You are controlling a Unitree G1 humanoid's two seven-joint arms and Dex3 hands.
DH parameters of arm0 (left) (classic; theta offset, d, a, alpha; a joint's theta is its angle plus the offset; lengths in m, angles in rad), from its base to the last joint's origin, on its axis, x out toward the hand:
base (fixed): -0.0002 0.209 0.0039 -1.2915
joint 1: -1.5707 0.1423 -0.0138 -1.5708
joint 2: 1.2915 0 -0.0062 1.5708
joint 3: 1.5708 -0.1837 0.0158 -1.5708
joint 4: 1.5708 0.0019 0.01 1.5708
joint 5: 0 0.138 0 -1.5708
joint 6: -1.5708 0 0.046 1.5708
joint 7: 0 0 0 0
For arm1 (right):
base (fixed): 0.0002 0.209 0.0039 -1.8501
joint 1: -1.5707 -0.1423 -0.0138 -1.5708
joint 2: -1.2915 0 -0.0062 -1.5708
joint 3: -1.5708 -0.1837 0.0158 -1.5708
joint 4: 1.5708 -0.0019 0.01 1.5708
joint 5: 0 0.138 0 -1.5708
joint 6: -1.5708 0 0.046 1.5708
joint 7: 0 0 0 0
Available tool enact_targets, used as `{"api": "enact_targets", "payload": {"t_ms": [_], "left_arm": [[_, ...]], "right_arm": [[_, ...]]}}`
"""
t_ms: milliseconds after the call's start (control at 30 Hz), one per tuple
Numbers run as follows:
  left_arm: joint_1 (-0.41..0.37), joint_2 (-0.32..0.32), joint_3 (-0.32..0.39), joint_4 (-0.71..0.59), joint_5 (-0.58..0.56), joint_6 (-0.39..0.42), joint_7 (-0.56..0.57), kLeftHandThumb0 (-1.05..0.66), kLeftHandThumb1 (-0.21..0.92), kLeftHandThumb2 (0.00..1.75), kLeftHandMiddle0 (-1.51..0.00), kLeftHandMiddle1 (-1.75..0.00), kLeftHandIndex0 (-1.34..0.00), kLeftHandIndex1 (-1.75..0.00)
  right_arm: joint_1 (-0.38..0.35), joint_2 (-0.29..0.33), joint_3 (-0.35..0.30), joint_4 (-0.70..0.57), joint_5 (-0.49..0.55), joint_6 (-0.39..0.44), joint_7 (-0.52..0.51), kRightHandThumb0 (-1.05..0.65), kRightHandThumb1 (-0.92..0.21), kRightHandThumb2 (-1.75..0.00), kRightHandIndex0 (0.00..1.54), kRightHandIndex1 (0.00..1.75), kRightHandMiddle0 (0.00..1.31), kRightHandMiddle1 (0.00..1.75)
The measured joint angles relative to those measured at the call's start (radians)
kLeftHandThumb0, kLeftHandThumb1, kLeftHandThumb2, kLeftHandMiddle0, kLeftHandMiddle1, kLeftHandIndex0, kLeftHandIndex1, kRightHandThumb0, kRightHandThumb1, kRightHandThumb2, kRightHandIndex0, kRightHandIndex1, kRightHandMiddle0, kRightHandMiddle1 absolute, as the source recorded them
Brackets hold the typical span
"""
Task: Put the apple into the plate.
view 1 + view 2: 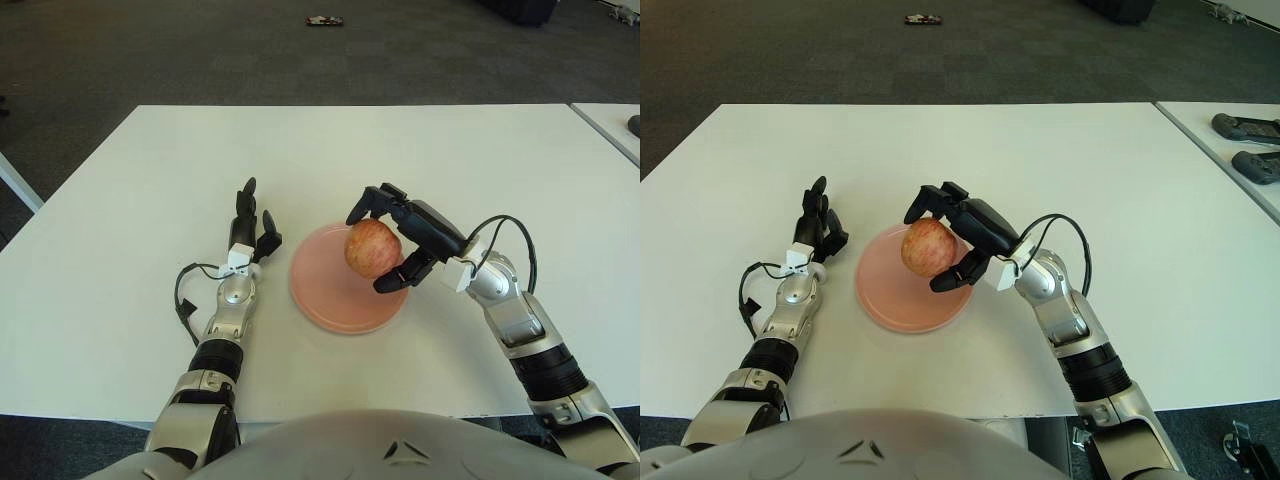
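A red-yellow apple (370, 247) is held in my right hand (392, 240), whose black fingers curl over its top and under its right side. The apple hangs over the right half of the pink plate (325, 290), close above it; I cannot tell whether it touches. The plate lies on the white table (130, 200) near the front centre. My left hand (250, 228) shows left of the plate with its fingers stretched out, holding nothing.
A black cable (185, 295) loops beside my left forearm. A second white table (1240, 120) at the right carries dark devices (1245, 128). Dark carpet lies beyond the table, with a small object (325, 20) on it.
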Motion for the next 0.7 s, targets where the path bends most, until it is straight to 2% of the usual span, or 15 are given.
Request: {"api": "enact_targets", "payload": {"t_ms": [700], "left_arm": [[0.000, 0.000, 0.000, 0.000, -0.002, 0.001, -0.001, -0.80, 0.92, 1.03, -0.19, 0.00, 0.00, -0.49]], "right_arm": [[0.017, -0.004, 0.047, 0.036, -0.080, -0.001, 0.001, -0.13, -0.33, -1.29, 1.19, 1.75, 0.96, 1.75]]}}
